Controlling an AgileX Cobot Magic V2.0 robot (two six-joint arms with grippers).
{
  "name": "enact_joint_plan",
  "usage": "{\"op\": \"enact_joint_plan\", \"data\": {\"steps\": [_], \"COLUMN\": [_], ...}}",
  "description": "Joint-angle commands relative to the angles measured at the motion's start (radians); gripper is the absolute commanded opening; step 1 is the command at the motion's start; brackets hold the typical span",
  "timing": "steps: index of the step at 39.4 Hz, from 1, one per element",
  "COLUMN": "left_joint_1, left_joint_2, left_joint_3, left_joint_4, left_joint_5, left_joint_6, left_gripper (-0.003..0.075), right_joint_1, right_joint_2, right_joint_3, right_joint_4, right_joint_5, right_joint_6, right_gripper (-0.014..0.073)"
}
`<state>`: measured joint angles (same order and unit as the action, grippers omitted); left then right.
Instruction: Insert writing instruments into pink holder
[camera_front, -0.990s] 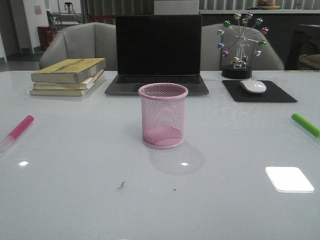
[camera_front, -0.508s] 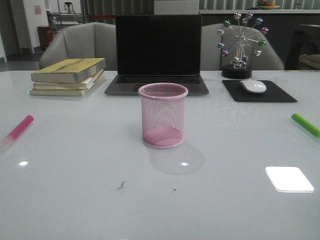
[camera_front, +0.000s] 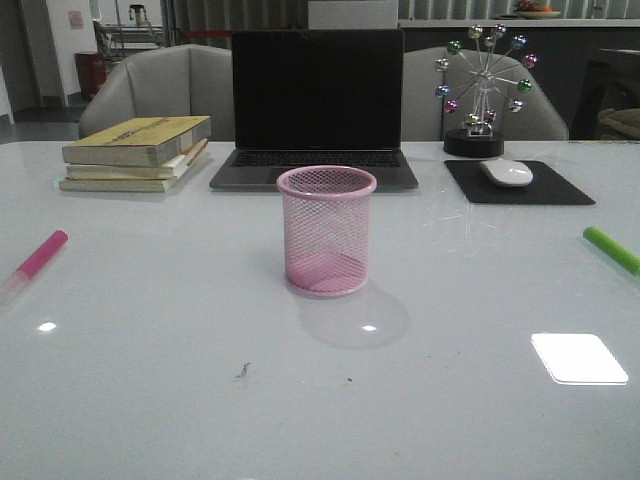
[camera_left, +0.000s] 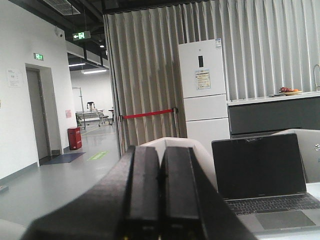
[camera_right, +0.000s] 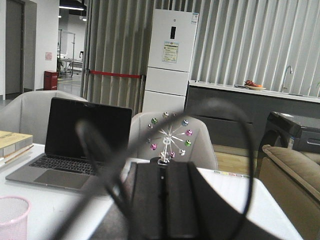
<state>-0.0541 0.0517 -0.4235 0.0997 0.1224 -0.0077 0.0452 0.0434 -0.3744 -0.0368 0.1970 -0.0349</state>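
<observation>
The pink wire-mesh holder (camera_front: 326, 230) stands upright mid-table, in front of the laptop; nothing shows inside it. Its rim also shows in the right wrist view as the pink holder (camera_right: 12, 217). A magenta marker (camera_front: 36, 262) lies flat by the table's left edge. The green marker (camera_front: 611, 249) lies near the right edge, partly cut off. Neither arm appears in the front view. My left gripper (camera_left: 161, 150) is nearly shut, most likely with something between its fingers, raised and facing the room. My right gripper (camera_right: 163, 167) is likewise nearly shut, most likely on the cable.
A black laptop (camera_front: 316, 105) stands open behind the holder. Stacked books (camera_front: 135, 152) lie at back left. At back right are a mouse (camera_front: 506, 172) on a black pad (camera_front: 515, 184) and a ball-wheel ornament (camera_front: 484, 88). A cable (camera_right: 100, 150) loops in front of the right wrist camera.
</observation>
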Motion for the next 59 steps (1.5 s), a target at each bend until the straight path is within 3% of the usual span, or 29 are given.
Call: {"op": "enact_joint_plan", "data": {"steps": [1,13,24,37,43,53,59], "left_joint_1": [-0.007,-0.007,-0.007,-0.007,-0.007,-0.007,-0.007], "left_joint_2": [0.099,0.447,0.724,0.861,0.878,0.878,0.878], "left_joint_3": [-0.095,-0.263,-0.277,-0.277,-0.277,-0.277,-0.277], "left_joint_4": [0.004,0.002,-0.004,-0.063,-0.063,-0.063,-0.063], "left_joint_5": [-0.070,-0.095,-0.154,-0.122,-0.108,-0.110,-0.110], "left_joint_6": [-0.005,-0.005,-0.005,-0.005,-0.005,-0.005,-0.005], "left_gripper": [0.0093,0.0093,0.0093,0.0100,0.0179,0.0345,0.0422], "right_joint_1": [-0.003,-0.003,-0.003,-0.003,-0.003,-0.003,-0.003], "right_joint_2": [0.093,0.401,0.656,0.826,0.842,0.842,0.842], "right_joint_3": [-0.097,-0.252,-0.275,-0.275,-0.275,-0.275,-0.275], "right_joint_4": [-0.013,-0.014,-0.014,-0.014,-0.013,-0.013,-0.013], "right_joint_5": [-0.077,-0.082,-0.083,-0.039,-0.003,-0.002,-0.002], "right_joint_6": [0.001,0.001,0.001,0.001,0.001,0.001,0.001], "right_gripper": [0.0051,0.0051,0.0051,0.0051,0.0071,0.0306,0.0363]}}
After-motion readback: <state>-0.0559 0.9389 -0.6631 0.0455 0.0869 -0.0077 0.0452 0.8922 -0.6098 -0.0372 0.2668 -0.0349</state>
